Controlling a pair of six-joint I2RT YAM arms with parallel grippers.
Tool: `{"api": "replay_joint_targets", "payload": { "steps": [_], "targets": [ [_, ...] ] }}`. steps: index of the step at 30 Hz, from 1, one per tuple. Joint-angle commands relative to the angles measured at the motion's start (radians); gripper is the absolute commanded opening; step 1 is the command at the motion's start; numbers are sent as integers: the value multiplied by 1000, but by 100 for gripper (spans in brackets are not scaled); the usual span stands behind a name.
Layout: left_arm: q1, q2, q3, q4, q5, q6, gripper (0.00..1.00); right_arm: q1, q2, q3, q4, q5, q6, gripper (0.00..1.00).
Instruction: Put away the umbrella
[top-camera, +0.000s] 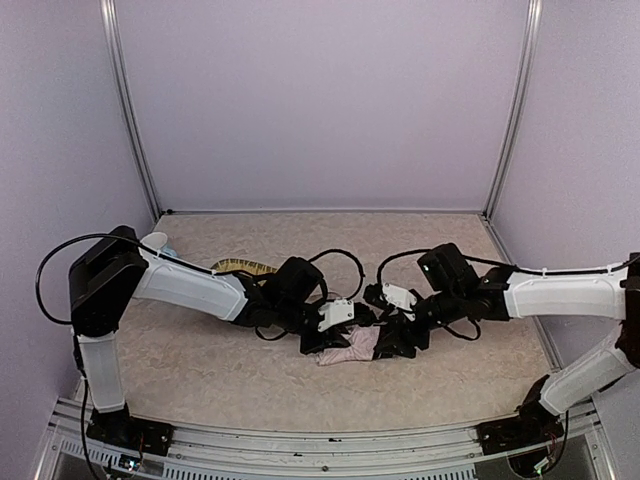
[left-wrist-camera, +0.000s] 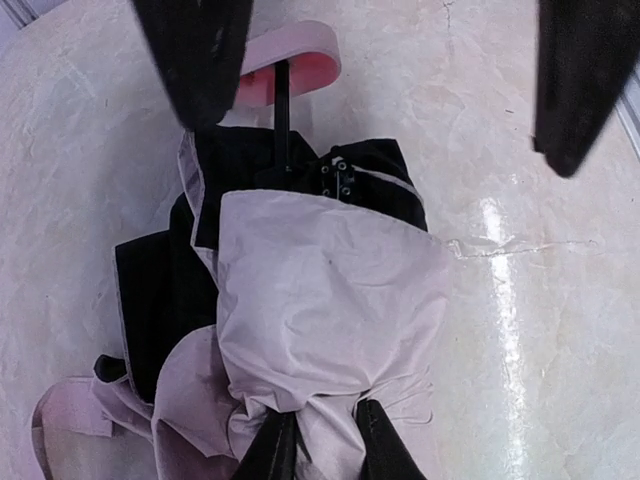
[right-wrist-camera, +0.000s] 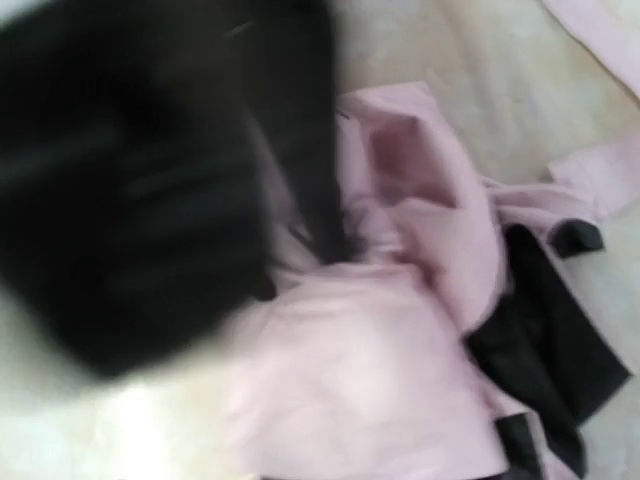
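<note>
The umbrella lies crumpled on the table between my two grippers, pale pink fabric with black lining. In the left wrist view its pink fabric fills the middle, with the thin black shaft running up to the pink handle. My left gripper is shut on a bunched fold of that fabric at the near end. My right gripper hovers over the handle end, its black fingers spread wide with nothing between them. The right wrist view is blurred; it shows pink fabric and my dark left gripper.
A woven yellow tray lies behind the left forearm. A small pale round object sits at the far left by the wall. The left arm's dark bulk fills the left of the right wrist view. Walls enclose the table.
</note>
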Motion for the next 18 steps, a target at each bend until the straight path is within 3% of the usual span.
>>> {"api": "replay_joint_targets", "payload": {
  "steps": [1,6,11,18],
  "targets": [
    [50,153,16,-317,135,-64,19,148,-129,-162,225,239,-129,82],
    [87,240,93,-430,225,-75,19,216,-96,-182,345,364,-246,89],
    [107,300,141,-500,305,-76,19,238,88,-100,287,406,-335,88],
    [113,331,170,-555,350,-46,19,239,229,-51,262,467,-371,83]
  ]
}}
